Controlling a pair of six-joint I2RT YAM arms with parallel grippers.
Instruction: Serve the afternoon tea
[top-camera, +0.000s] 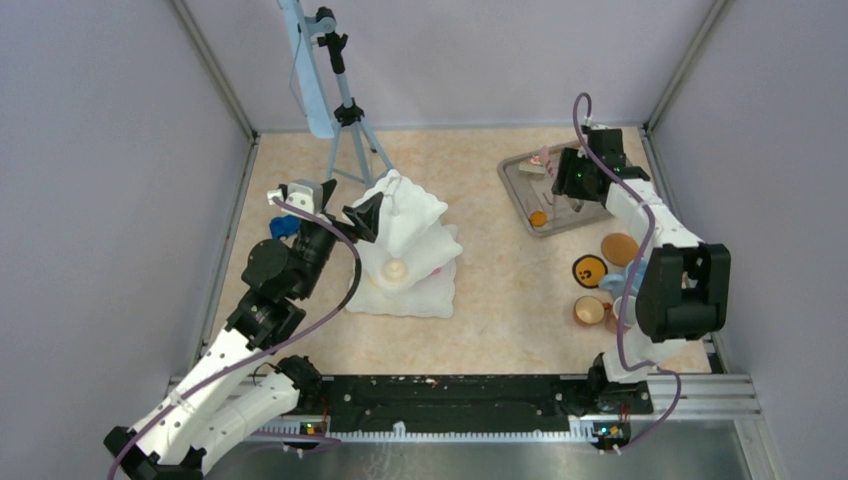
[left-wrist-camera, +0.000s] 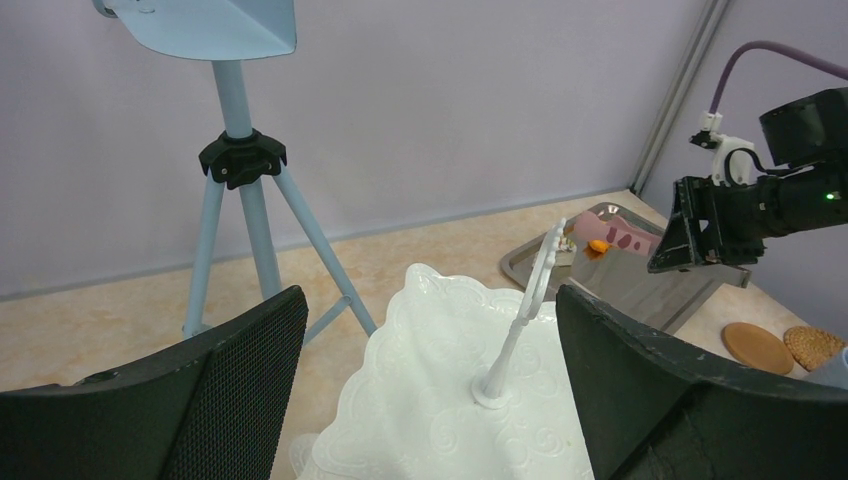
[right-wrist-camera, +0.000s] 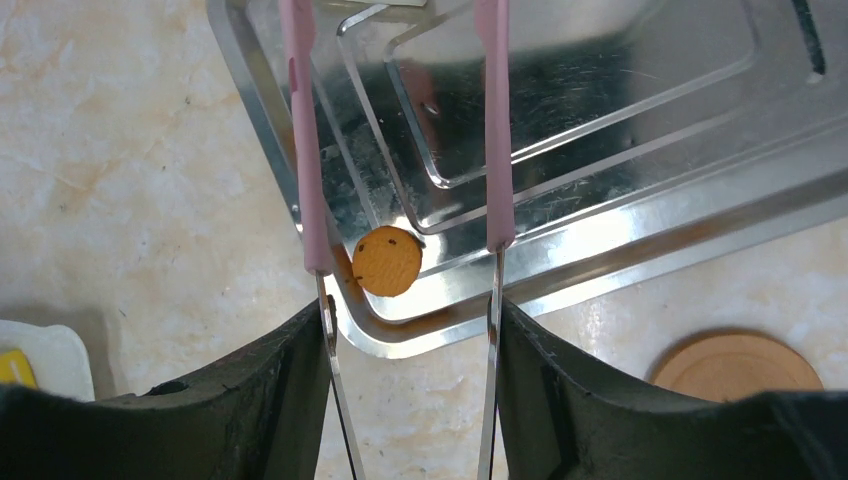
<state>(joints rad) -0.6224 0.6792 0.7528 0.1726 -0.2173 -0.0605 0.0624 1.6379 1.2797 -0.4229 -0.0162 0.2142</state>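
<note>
The surface is beige with pale marbling. The tray is shiny silver, and the round pastry in it is orange with dark specks. The tongs are pink above bare metal. The stand is white, embossed with scrolls. The tripod is pale blue with a black collar. The left pincer is black with fine mesh; the right pincer is plain black. The mug is orange-brown, one disc is brown, and the car is blue.
</note>
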